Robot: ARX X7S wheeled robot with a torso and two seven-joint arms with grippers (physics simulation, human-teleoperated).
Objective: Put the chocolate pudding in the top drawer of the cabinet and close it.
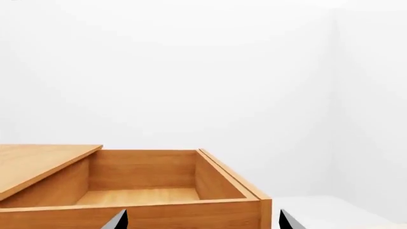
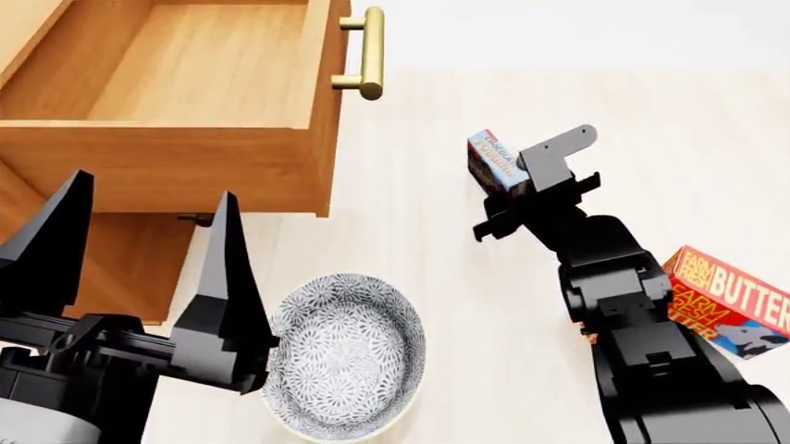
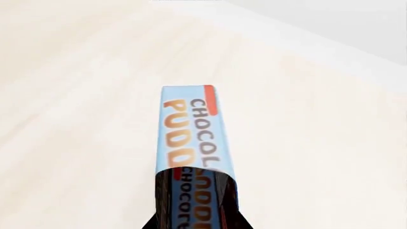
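Note:
The chocolate pudding (image 2: 494, 155), a small carton with a light blue side and a red edge, is clamped in my right gripper (image 2: 510, 176). It is held over the pale surface, to the right of the cabinet. In the right wrist view the carton (image 3: 190, 133) sticks out forward from the shut gripper (image 3: 196, 225). The top drawer (image 2: 198, 65) is pulled wide open, its brass handle (image 2: 366, 53) facing right. It looks empty inside in the left wrist view (image 1: 146, 193). My left gripper (image 2: 142, 254) is open and empty just in front of the drawer, its fingertips (image 1: 117, 220) far apart.
A patterned bowl (image 2: 346, 356) sits on the pale surface beside my left gripper. A red-orange butter box (image 2: 728, 301) lies at the right, next to my right arm. The cabinet front (image 2: 124, 268) stands below the open drawer.

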